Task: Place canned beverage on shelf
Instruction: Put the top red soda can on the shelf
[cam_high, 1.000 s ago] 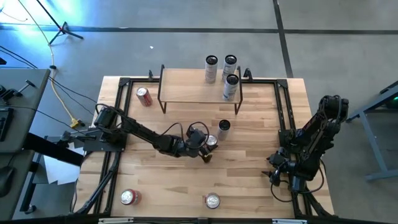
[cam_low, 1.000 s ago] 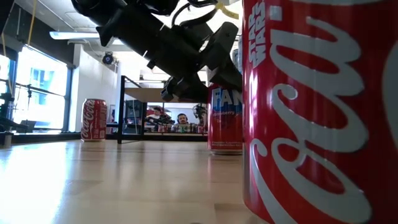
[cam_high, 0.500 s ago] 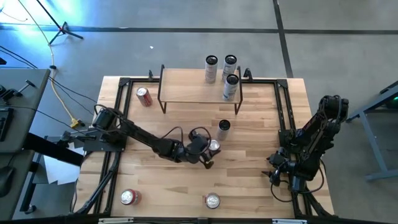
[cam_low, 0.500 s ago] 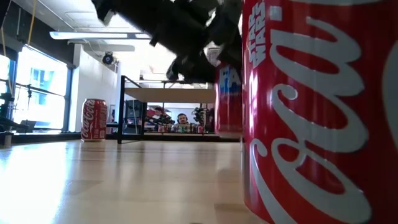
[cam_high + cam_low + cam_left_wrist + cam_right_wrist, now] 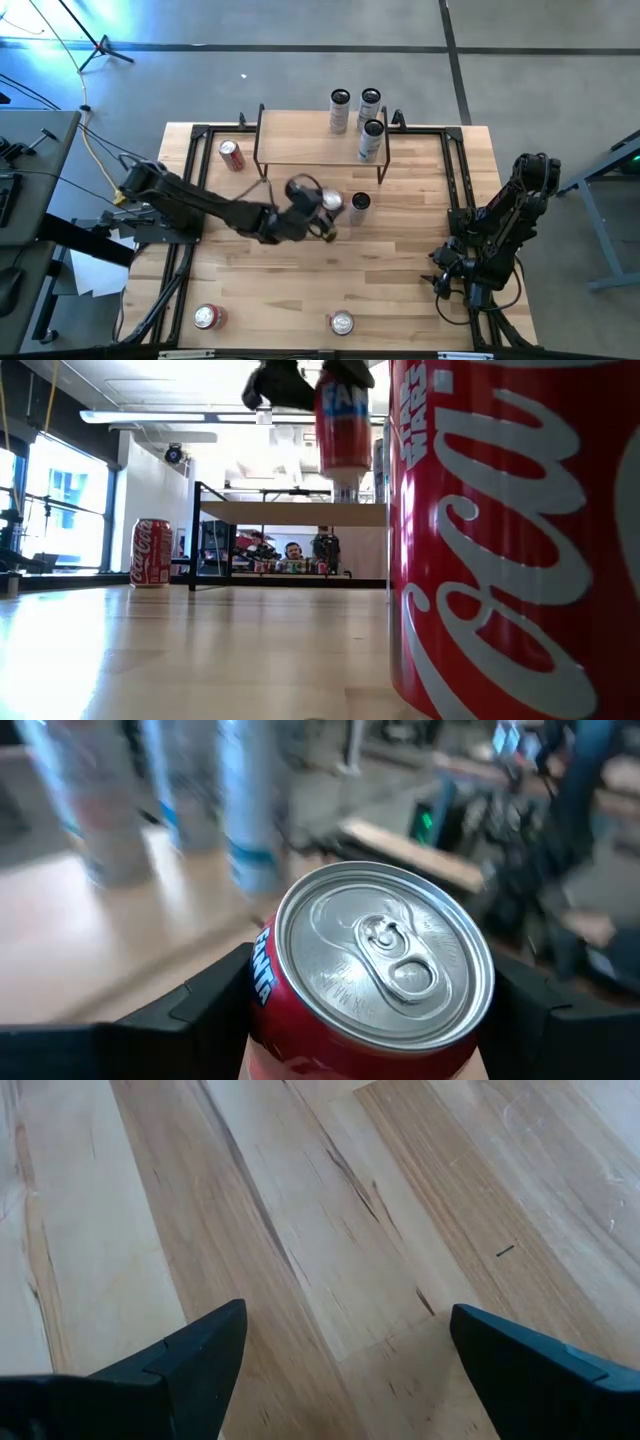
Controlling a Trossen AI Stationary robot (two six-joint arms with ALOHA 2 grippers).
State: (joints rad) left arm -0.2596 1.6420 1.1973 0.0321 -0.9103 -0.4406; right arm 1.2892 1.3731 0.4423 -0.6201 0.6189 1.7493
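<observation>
A red soda can (image 5: pixel 372 960) hangs high over the table's middle, with my left gripper (image 5: pixel 326 207) shut on it; the low view shows the can (image 5: pixel 343 422) above the level of the shelf top. The shelf (image 5: pixel 300 146), a light wood plank on thin black legs, stands at the table's far edge with three slim cans on its right part. A slim dark can (image 5: pixel 360 204) stands on the table just right of the held can. My right gripper (image 5: pixel 340 1350) waits open over bare wood near the table's right edge. My left gripper pinches the can's side wall just below the top rim (image 5: pixel 262 982) between its two fingers (image 5: pixel 190 1015), one on each side. The fingers come nearly level from the table's left side. The can is lifted clear of the table and upright, its lid up.
A red cola can (image 5: pixel 232 155) stands left of the shelf. Two more red cans (image 5: pixel 207 317) (image 5: pixel 342 323) stand near the front edge; one fills the low view's right side (image 5: pixel 510 540). A black frame (image 5: pixel 190 180) borders the table. People show beyond the shelf.
My left gripper has risen from the height of the standing can's upper part and tipped toward level, keeping hold of the red can. The can, which stood on the table, is now lifted clear and has gone a little toward the shelf.
</observation>
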